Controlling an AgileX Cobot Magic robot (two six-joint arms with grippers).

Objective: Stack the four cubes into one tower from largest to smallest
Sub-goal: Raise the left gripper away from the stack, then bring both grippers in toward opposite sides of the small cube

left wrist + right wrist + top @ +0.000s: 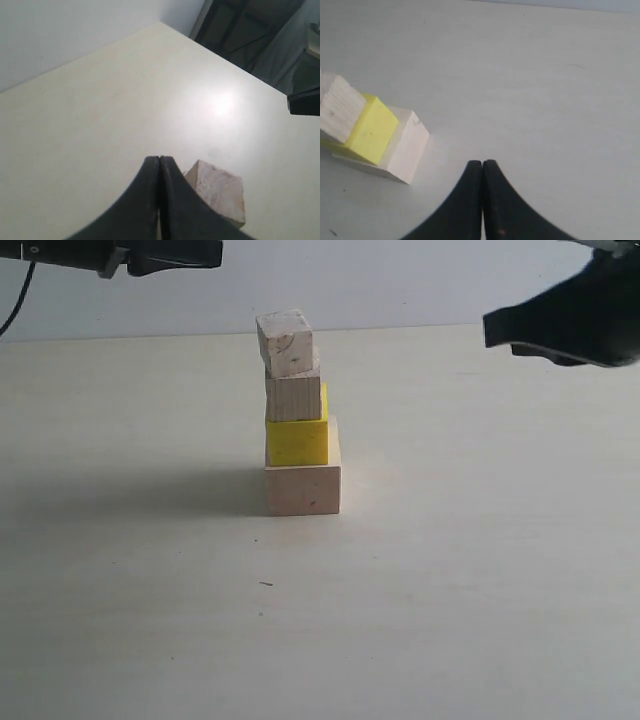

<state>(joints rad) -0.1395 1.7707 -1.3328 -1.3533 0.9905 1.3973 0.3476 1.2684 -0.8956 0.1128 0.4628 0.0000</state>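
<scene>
Four cubes (303,490) (297,442) (294,398) (286,342) form one tower (296,410); two end effectors (159,161) (482,164) pinched together, empty.

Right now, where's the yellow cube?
Exterior view: the yellow cube sits second from the bottom of the tower, near the middle of the table, resting on the large wooden cube and under the medium wooden cube.

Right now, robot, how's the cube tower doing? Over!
Left gripper shut, empty. Right gripper shut, empty. Tower standing, four cubes, smallest cube on top, twisted slightly. Nothing in the way.
</scene>
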